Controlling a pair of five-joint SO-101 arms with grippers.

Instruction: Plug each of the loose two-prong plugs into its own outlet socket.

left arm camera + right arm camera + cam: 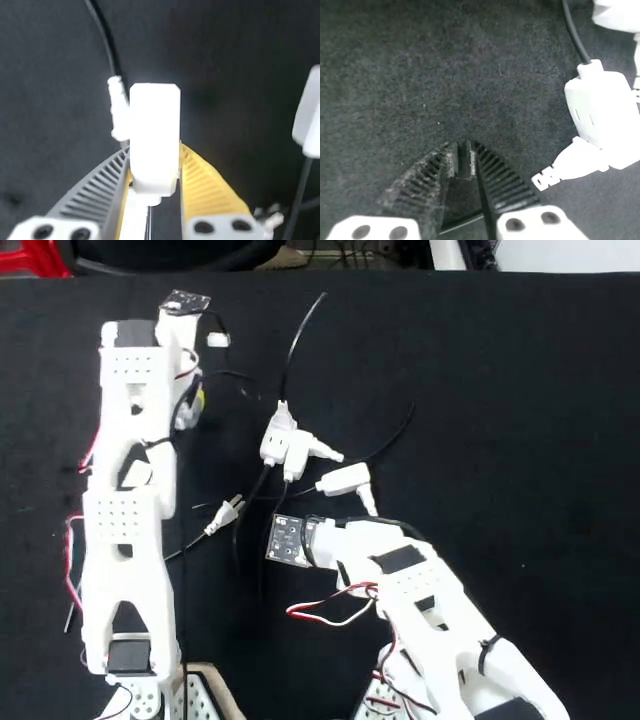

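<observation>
The left end effector (155,150) is clamped on a white block (155,125), with the grey finger (97,182) on one side of it and the yellow finger (205,180) on the other. I cannot tell whether the block is a plug or a socket. A white stub (116,102) sits just beside the block, and a black cable (102,35) runs from it over the black worktop (520,390). In the high view the left arm (130,510) lies along the left side of the worktop, its wrist toward the far edge.

The right end effector (462,155) has its dark fingers together with nothing between them, low over bare worktop. Near it, but apart, lies a white connector (600,115) with a black cord (575,40) entering one end and a ribbed tail (555,175) at the other. The right arm (440,620) comes in from the near right corner.

Between the arms, a white adapter (283,443) lies mid-worktop with dark cables leading off it. A white box (345,480) lies just beside it. One loose plug (228,510) lies apart from the adapter, between the left arm and the right arm's wrist, with its two prongs bare.
</observation>
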